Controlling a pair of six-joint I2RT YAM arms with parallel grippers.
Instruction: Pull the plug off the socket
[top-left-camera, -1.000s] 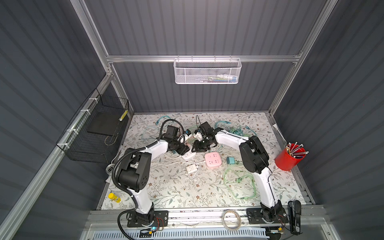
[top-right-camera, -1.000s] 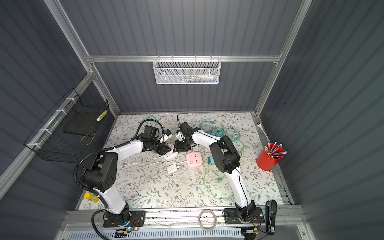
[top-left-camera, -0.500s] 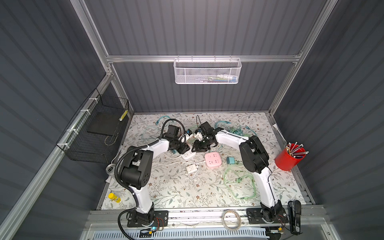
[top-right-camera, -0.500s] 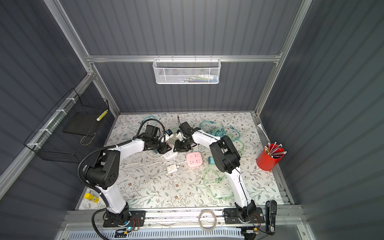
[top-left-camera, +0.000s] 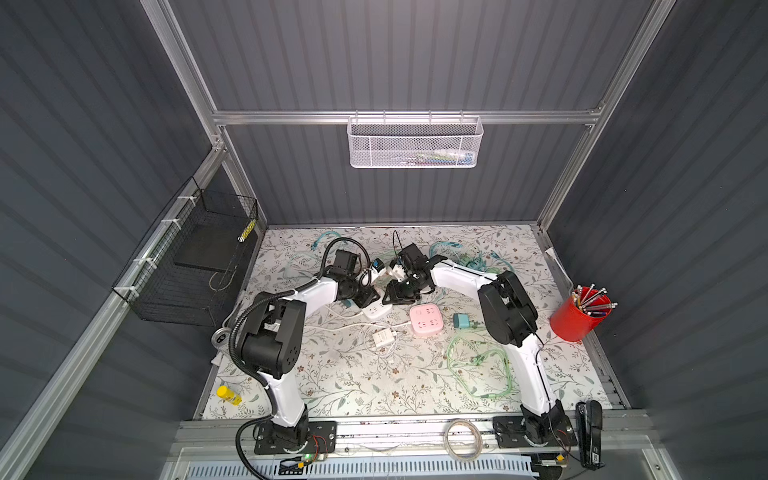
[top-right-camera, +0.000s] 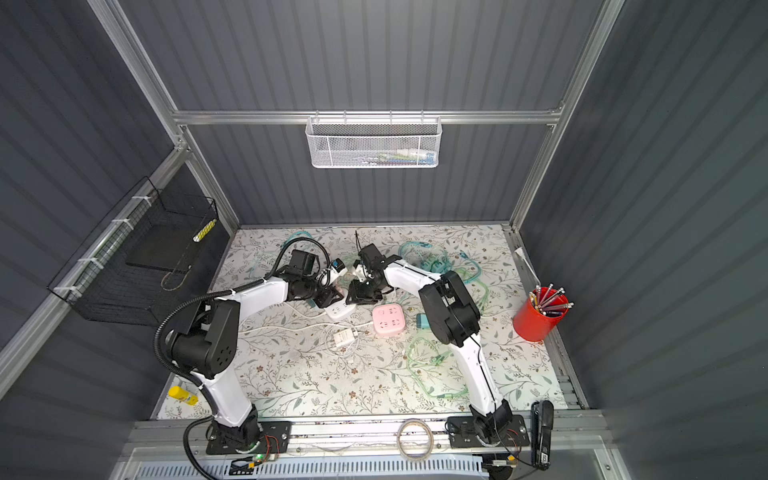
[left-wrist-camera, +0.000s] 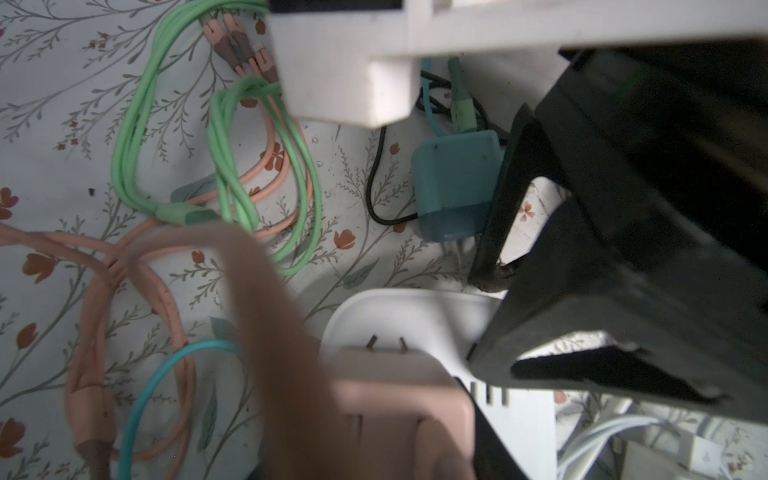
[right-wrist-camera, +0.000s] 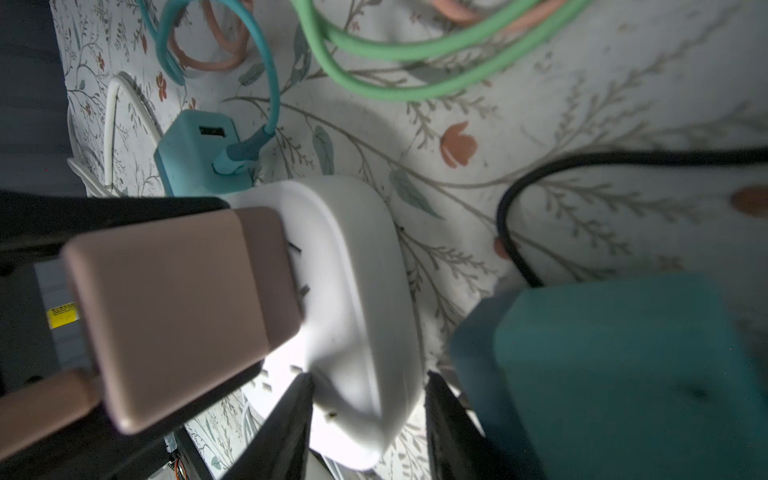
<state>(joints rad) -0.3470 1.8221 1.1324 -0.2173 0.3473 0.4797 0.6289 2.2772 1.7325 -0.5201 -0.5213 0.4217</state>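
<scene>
At 12 o'clock my left claw (top-left-camera: 369, 297) clamps the pink plug (right-wrist-camera: 178, 307) for pulling, while my right claw (right-wrist-camera: 368, 386) clamps the white socket (right-wrist-camera: 357, 270) steady.

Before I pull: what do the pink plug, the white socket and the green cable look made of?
The pink plug looks like hard plastic with a satin finish: flat faces, soft dull sheen. The white socket is probably smooth, slightly glossy moulded plastic, judging by its bright highlight and rounded edges. The green cable seems to have a rubbery matte jacket; it bends in loose loops.

Top views overlook everything; both wrist views closely share the socket (right-wrist-camera: 357, 291).
</scene>
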